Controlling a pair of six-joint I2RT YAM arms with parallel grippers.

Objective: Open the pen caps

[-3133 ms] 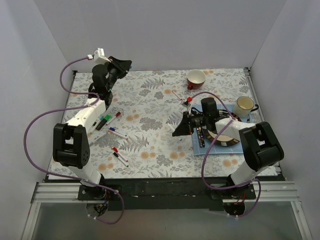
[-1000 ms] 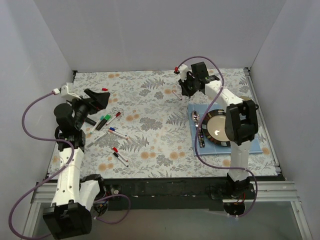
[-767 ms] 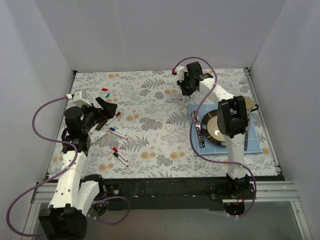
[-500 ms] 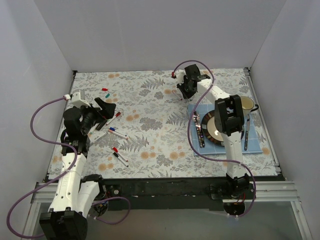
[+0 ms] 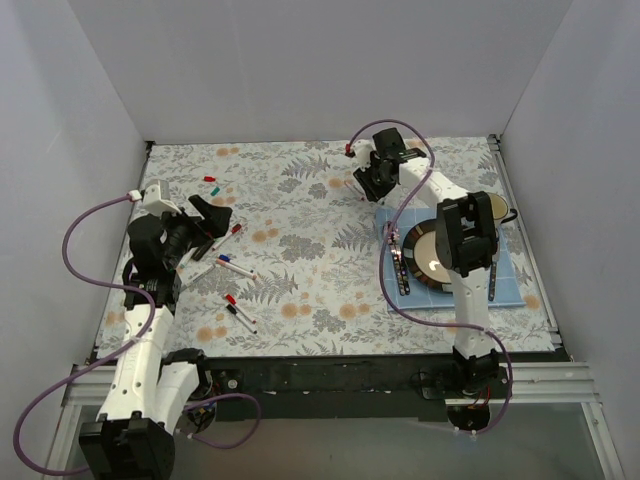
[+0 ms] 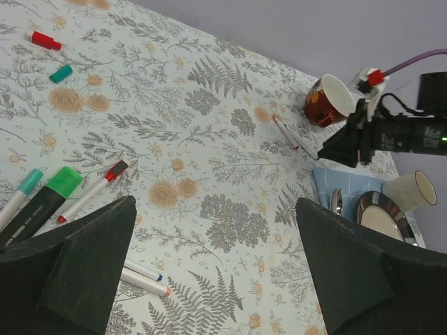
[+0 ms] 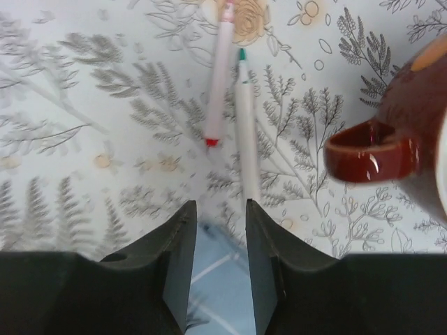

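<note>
Two uncapped white pens, one red-tipped (image 7: 218, 77) and one green-tipped (image 7: 244, 118), lie on the floral cloth just ahead of my right gripper (image 7: 221, 206). Its jaws stand apart with nothing between them. From above, that gripper (image 5: 365, 185) hovers at the far middle. My left gripper (image 6: 213, 209) is wide open and empty above the cloth, left of centre (image 5: 213, 213). Below it lie capped pens: a red-capped one (image 6: 91, 197), a fat green marker (image 6: 42, 202) and two more (image 6: 143, 276). A loose red cap (image 6: 42, 40) and a teal cap (image 6: 61, 73) rest far left.
A dark red cup (image 7: 398, 132) stands right beside the right gripper. A blue mat (image 5: 510, 285) at the right carries a plate (image 5: 440, 255) and cutlery, with a cream cup (image 5: 490, 207) behind. More pens lie near the front left (image 5: 240, 312). White walls enclose the table.
The right gripper's jaws have parted, and that arm moved a long way to the far side. The left arm swung much nearer and lower, then held still.
</note>
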